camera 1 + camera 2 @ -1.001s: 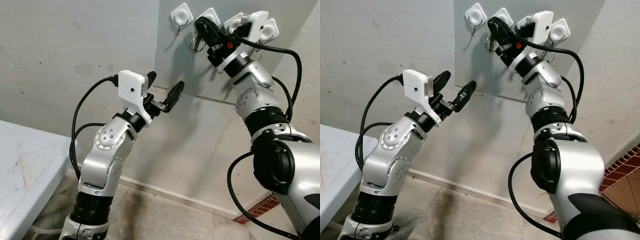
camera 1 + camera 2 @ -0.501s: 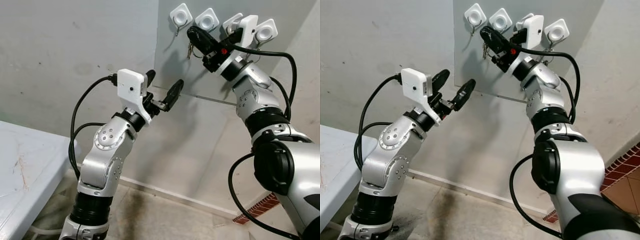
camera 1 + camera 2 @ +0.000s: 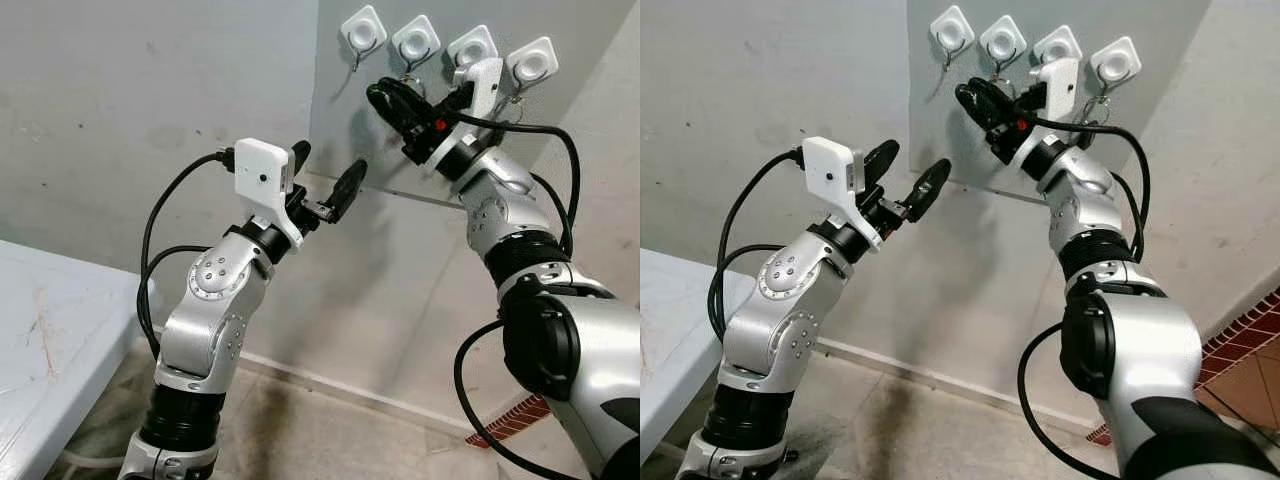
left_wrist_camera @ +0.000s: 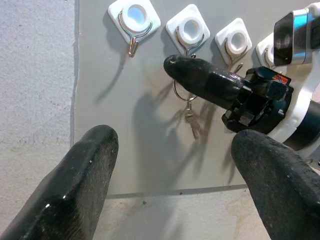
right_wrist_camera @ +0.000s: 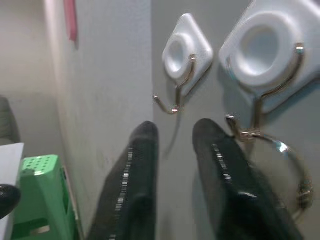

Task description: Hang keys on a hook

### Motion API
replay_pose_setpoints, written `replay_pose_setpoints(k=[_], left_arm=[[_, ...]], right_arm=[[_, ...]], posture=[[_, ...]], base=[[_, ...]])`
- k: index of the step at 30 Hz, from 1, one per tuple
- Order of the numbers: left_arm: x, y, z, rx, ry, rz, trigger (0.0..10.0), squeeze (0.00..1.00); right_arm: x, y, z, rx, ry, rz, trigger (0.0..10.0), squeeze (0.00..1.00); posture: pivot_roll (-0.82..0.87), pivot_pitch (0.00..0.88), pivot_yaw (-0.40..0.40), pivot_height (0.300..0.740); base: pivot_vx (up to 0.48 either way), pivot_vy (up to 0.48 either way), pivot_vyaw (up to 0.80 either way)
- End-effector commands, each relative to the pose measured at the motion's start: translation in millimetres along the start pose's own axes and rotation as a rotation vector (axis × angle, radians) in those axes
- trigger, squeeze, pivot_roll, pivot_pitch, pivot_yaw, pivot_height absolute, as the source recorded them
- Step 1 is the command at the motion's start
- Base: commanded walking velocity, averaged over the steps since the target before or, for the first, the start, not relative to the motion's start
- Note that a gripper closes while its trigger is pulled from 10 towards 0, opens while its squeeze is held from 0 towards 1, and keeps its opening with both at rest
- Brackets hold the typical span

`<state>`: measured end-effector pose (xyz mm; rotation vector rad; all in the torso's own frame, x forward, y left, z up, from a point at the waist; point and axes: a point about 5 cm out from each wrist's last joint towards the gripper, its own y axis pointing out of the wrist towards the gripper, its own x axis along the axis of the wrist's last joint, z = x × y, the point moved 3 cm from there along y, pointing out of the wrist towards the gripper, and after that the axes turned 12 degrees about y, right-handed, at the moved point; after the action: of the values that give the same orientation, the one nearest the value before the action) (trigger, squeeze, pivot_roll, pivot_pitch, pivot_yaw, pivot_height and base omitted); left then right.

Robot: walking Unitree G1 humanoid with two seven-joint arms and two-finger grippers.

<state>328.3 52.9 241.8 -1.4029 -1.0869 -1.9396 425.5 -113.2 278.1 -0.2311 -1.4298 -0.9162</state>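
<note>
Overhead, a grey panel (image 3: 350,110) on the wall carried four white hooks in a row. The keys (image 4: 191,121) hung by their wire ring (image 4: 181,93) from the second hook from the left (image 4: 188,31), with the ring passing over the metal prong and a single key dangling just below; they were free of both grippers. The first hook (image 4: 134,17), at 9 o'clock from the loaded one, held nothing, as did the third hook (image 4: 236,42) at 3 o'clock.

The right gripper (image 3: 392,100) sat just below the loaded hook, at roughly 6 o'clock from it, with its black fingers close to the panel. In the right wrist view the two fingers (image 5: 135,175) stood a narrow gap apart with nothing between them, and the ring lay beside one fingertip, not clamped.

The left gripper (image 3: 328,176) was raised at about 7 o'clock from the hooks, well apart from the panel, with its fingers spread wide and empty. A white table edge (image 3: 40,340) lay at 8 o'clock in the head view.
</note>
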Motion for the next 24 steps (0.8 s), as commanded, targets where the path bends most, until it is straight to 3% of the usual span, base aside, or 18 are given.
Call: replay_pose_setpoints(k=[1, 10, 11, 19, 24], left_arm=[[4.2, 1.4, -2.2, -0.007, -0.002, -0.014, 10.0, 0.0], [-1.6, 0.2, 0.1, 0.017, 0.008, -0.003, 10.0, 0.0], [-5.7, -0.6, 2.1, 0.037, 0.011, 0.007, 10.0, 0.0], [-25.4, -5.8, 10.1, 0.102, -0.033, 0.052, 10.0, 0.0], [-50.3, -13.3, 15.5, 0.149, -0.071, 0.107, 10.0, 0.0]], right_arm=[[1.3, -3.6, -3.4, -0.016, 0.0, -0.017, 10.0, 1.0], [-15.0, -17.3, -7.6, -0.078, 0.045, -0.088, 10.0, 0.98], [-20.5, -22.7, -9.7, -0.109, 0.065, -0.115, 10.0, 0.0], [-45.8, -45.2, -10.3, -0.167, 0.088, -0.148, 10.0, 0.0], [-73.3, -71.7, -6.9, -0.209, 0.107, -0.129, 10.0, 0.0]], posture=[[0.07, 0.036, -0.054, 0.74], [0.06, 0.03, -0.05, 0.74], [0.06, 0.03, -0.05, 0.74], [0.04, 0.012, -0.047, 0.74], [0.04, 0.004, -0.044, 0.74]], base=[[0.0, 0.0, 0.0], [0.0, 0.0, 0.0], [0.0, 0.0, 0.0], [0.0, 0.0, 0.0], [0.0, 0.0, 0.0]])
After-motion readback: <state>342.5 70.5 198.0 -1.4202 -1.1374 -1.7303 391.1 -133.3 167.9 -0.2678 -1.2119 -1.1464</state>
